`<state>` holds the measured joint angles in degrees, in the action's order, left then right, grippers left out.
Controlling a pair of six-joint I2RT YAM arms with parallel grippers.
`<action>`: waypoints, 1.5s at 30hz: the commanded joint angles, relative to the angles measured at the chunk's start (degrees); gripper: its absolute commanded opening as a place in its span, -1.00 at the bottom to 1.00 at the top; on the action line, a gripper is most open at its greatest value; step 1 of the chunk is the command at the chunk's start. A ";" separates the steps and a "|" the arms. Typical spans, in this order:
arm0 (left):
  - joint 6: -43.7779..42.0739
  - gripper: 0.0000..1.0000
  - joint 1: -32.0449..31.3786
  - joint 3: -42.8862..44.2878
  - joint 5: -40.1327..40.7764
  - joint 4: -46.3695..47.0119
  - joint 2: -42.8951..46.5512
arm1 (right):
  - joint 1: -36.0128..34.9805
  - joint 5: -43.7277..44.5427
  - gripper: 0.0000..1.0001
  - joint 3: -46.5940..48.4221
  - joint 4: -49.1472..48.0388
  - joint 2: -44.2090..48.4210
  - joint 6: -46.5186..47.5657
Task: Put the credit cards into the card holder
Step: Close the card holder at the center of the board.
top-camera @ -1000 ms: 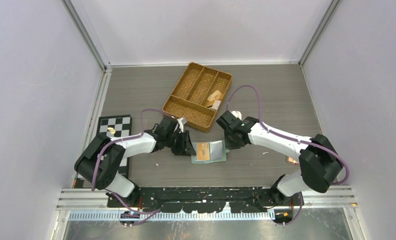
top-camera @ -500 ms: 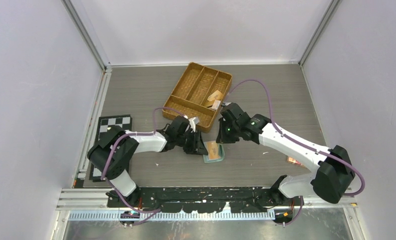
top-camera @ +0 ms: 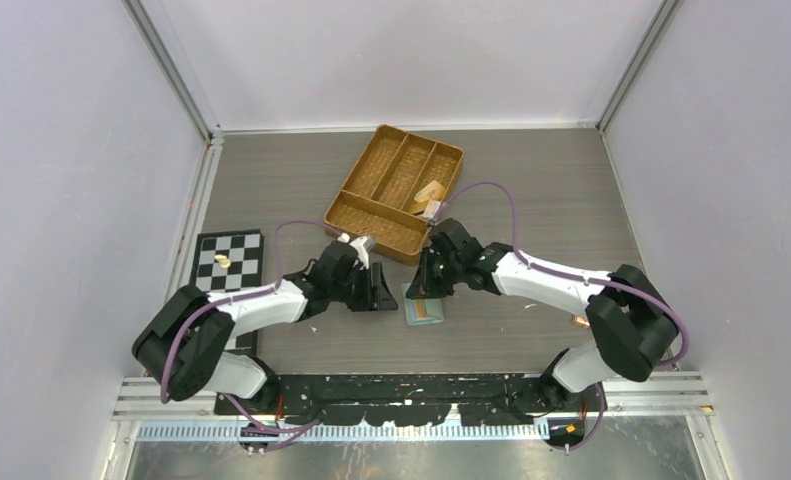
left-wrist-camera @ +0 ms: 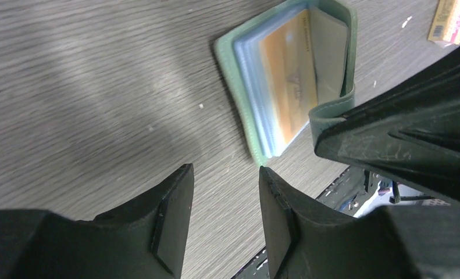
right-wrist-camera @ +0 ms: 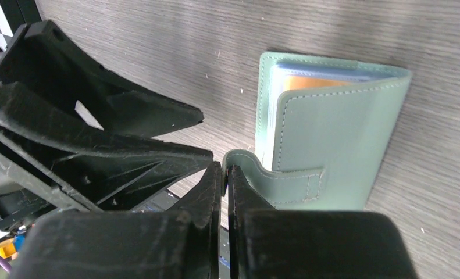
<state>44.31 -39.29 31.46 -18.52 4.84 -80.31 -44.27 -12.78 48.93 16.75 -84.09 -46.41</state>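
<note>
Card holder (top-camera: 426, 305): on the bench (top-camera: 531, 200), 6 o'clock of the tray (top-camera: 343, 212); we judge it light and floppy.
Right tool (right-wrist-camera: 223, 174): clamped on its strap (right-wrist-camera: 242, 165), which we think the best hold.
Left tool (left-wrist-camera: 224, 192): parted, empty, at the holder's 9 o'clock.

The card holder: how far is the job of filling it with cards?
Done: an orange card sits inside the card holder. In hand: the right claw pinches its strap, cover partly folded over; the left claw is open. Left: what seems another card lies beside the right arm.
</note>
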 commanded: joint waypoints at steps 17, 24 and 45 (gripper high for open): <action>-4.16 0.06 1.58 2.09 7.75 -15.38 13.36 | -0.46 -11.00 -0.12 -0.26 -18.68 -5.09 -0.18; -7.93 0.19 1.56 10.12 8.00 -20.87 12.81 | 0.01 -6.64 0.24 5.87 -3.94 7.36 7.61; -10.43 0.36 -2.52 28.30 8.02 -24.57 -4.15 | 14.97 -7.38 0.41 -10.93 -3.15 14.20 10.31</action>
<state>35.40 -40.47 57.30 -11.55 -19.40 -82.76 -29.12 -14.37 38.92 21.23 -67.94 -36.93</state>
